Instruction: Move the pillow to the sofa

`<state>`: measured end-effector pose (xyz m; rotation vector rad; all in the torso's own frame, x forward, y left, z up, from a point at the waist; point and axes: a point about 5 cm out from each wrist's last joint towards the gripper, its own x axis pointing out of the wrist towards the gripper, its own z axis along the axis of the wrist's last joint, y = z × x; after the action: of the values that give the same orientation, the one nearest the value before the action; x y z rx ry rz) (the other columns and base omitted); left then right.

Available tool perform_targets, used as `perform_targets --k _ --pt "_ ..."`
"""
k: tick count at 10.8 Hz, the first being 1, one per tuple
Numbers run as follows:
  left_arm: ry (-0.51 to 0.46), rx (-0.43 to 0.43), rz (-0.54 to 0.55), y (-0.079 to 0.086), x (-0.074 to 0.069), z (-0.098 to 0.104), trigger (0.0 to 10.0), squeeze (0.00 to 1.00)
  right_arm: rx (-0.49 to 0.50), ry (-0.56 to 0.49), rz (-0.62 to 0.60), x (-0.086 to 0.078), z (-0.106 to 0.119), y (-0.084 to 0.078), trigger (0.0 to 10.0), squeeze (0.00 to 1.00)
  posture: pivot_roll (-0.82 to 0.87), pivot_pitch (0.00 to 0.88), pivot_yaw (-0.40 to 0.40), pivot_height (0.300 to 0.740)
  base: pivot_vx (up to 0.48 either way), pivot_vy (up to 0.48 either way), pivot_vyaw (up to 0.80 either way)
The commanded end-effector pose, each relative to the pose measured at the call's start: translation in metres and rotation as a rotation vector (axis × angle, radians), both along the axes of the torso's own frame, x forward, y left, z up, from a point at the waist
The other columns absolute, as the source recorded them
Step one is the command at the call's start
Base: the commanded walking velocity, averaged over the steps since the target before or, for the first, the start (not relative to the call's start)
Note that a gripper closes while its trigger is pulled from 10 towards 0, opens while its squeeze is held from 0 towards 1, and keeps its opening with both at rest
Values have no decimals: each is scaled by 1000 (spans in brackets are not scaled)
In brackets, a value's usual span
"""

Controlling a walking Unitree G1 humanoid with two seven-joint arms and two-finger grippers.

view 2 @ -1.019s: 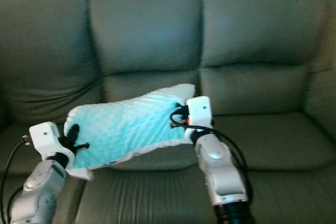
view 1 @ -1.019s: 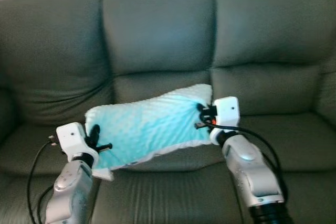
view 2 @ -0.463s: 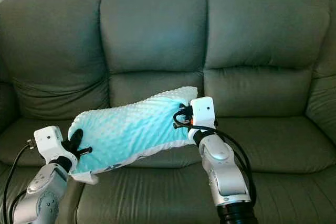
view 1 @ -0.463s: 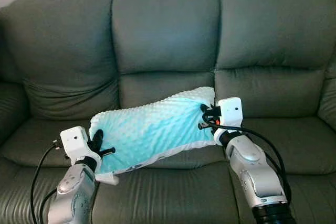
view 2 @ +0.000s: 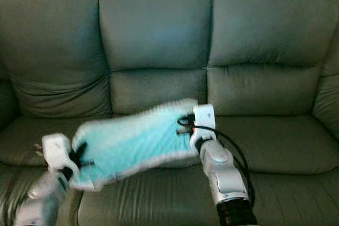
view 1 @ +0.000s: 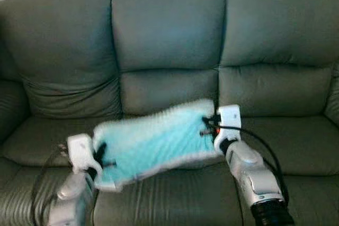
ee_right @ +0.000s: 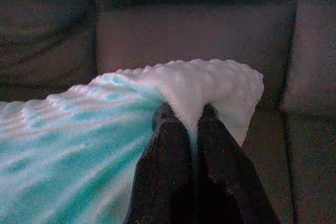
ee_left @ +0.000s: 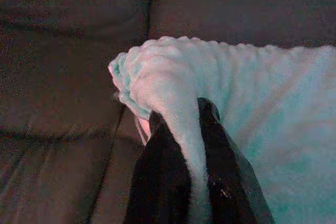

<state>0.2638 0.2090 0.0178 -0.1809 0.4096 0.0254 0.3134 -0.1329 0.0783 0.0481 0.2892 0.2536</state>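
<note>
A turquoise bumpy pillow (view 1: 156, 141) hangs between my two grippers just above the middle seat of the grey-green sofa (view 1: 169, 41), blurred by motion. My left gripper (view 1: 99, 154) is shut on the pillow's lower left end; in the left wrist view its fingers (ee_left: 160, 166) pinch a fold of the pillow (ee_left: 252, 124). My right gripper (view 1: 206, 124) is shut on the upper right corner; in the right wrist view its fingers (ee_right: 170, 145) clamp the pillow (ee_right: 94, 140) edge. The pillow slopes down toward my left.
The sofa has three seat cushions and three back cushions; its left arm (view 1: 8, 109) and right arm (view 1: 332, 99) frame the seats. A black cable (view 1: 259, 141) loops off my right forearm.
The pillow and both grippers have dropped lower toward the seat, and they are now blurred by motion. The camera has also shifted a little.
</note>
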Motion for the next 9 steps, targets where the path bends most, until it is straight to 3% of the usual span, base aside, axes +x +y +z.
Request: perform_targets --k 1,2,3,5,9 --pt "-3 45 -20 6 1 -1 10000 0 -11 9 -25 2 -1 -6 10000 0 -210 88 100 740 0 0 0" --pt "35 70 -64 1 1 -14 10000 0 -48 74 -36 -3 -18 -11 10000 0 -219 114 109 740 0 0 0" --pt "48 89 -82 -3 0 -22 10000 0 -21 98 -105 -8 -28 -22 10000 0 -227 148 133 740 0 0 0" --pt "59 77 -95 -14 4 -28 10000 0 -26 157 -126 -14 -42 -31 10000 0 -247 178 147 740 0 0 0" --pt "49 57 -97 -36 14 -30 10000 0 -91 114 -19 -24 -52 -22 10000 0 -295 274 128 740 0 0 0"
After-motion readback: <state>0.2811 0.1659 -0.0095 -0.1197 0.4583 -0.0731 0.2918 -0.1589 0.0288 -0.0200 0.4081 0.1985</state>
